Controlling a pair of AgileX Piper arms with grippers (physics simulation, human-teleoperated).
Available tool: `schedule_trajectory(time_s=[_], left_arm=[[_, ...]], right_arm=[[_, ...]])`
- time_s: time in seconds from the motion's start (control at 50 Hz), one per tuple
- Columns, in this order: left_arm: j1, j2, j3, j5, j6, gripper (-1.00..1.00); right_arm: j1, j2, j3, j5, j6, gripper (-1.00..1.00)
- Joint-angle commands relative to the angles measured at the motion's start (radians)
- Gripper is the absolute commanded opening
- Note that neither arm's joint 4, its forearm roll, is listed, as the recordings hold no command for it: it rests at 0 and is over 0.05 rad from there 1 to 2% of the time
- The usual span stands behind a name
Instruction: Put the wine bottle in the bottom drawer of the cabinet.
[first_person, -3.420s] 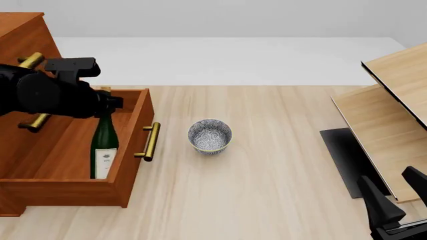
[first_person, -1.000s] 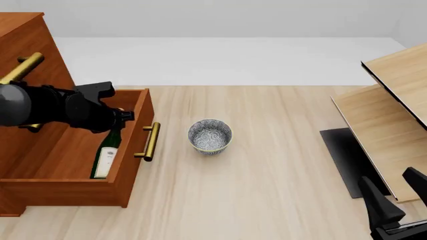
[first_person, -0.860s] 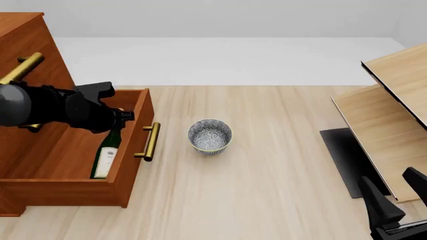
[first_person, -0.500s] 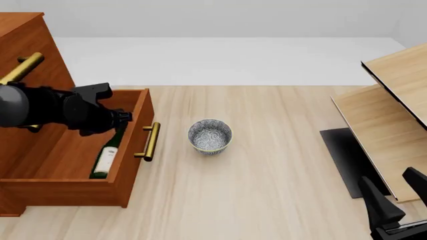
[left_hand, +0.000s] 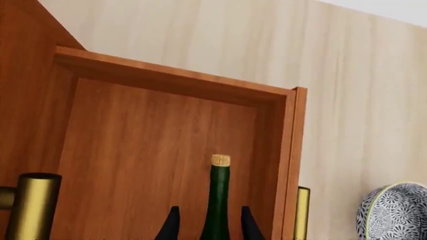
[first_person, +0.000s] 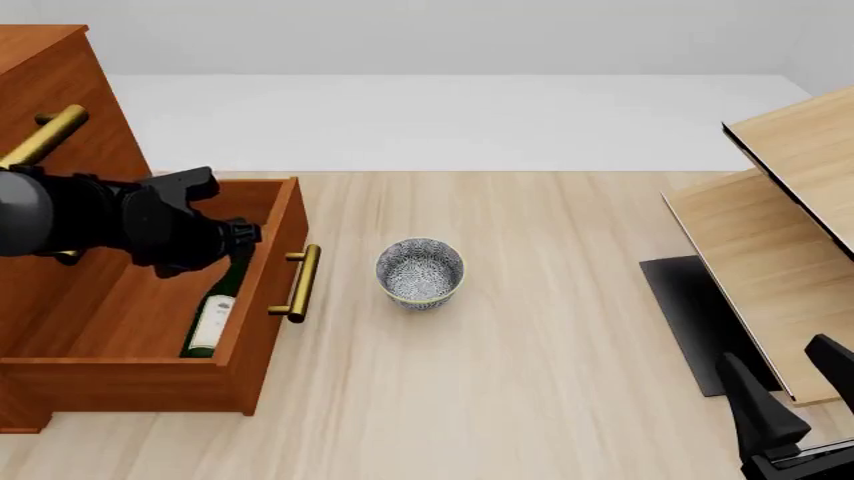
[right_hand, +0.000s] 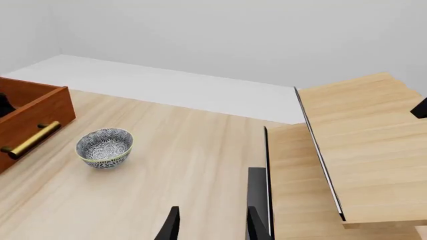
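The tall, slim dark green glass wine bottle (first_person: 214, 308) with its white label lay tilted inside the open bottom drawer (first_person: 262, 300) of the tall reddish-brown wooden cabinet (first_person: 60, 90), its base toward the near side and its neck leaning up toward the drawer's front panel, which carried a brass bar handle (first_person: 304, 283). The black left gripper (first_person: 235, 240) hung over the drawer at the bottle's neck; in the left wrist view its two fingertips (left_hand: 172, 226) stood to either side of the neck with a sliver of drawer floor showing between each tip and the glass, so the claw was parted and gripped nothing. The black right gripper (right_hand: 211, 225) hovered low over the light-wood table (first_person: 534, 330), fingers apart and empty, beside a pale light-wood shelf unit (first_person: 787, 200). A small speckled grey bowl (first_person: 419, 272) sat on the table just beyond the handle.
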Motion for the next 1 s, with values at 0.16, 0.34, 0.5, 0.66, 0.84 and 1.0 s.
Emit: schedule_trajectory(time_s=[0.16, 0.34, 0.5, 0.66, 0.84, 1.0], left_arm=[[-0.006, -0.025, -0.043, 0.057, 0.12, 1.0], [0.002, -0.053, -0.073, 0.096, 0.14, 1.0], [0.005, -0.072, -0.092, 0.123, 0.151, 1.0], [0.021, -0.089, -0.114, 0.148, 0.178, 1.0], [0.016, -0.137, -0.128, 0.183, 0.206, 1.0], [0.022, -0.224, -0.138, 0.232, 0.26, 1.0]], right_arm=[[0.0, 0.003, 0.0, -0.002, 0.0, 1.0], [0.0, 0.003, 0.0, -0.002, -0.001, 1.0], [0.001, 0.003, 0.0, -0.004, -0.001, 1.0], [0.0, 0.002, 0.0, -0.003, 0.0, 1.0], [0.003, 0.003, 0.0, -0.005, -0.002, 1.0], [0.005, 0.002, 0.0, -0.005, -0.004, 1.0]])
